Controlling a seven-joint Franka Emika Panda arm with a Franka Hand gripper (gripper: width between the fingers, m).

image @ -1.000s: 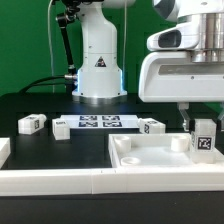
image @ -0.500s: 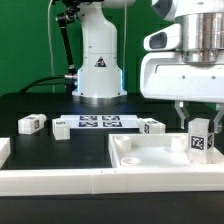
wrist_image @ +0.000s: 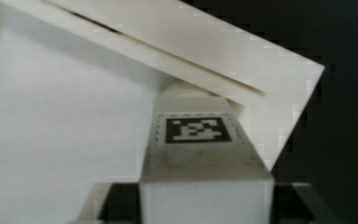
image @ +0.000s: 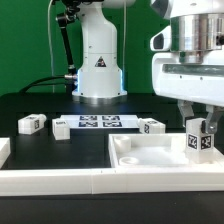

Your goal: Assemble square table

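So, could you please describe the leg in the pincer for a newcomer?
Find the white square tabletop at the exterior view's right. Over its near right corner the pincer holds one tagged leg upright; the other legs lie loose on the black table.

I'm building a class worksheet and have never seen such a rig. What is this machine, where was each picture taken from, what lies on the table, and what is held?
The machine is a robot arm; its end effector, a two-fingered clamp, does the grasping. One picture comes from a camera standing off the arm and shows the whole scene; the other comes from a camera on the wrist. On the black table lie a white square tabletop, three loose white legs with black-and-white tags, a flat marker board and long white rails. The end effector is closed on a fourth leg, held upright at the tabletop's corner.
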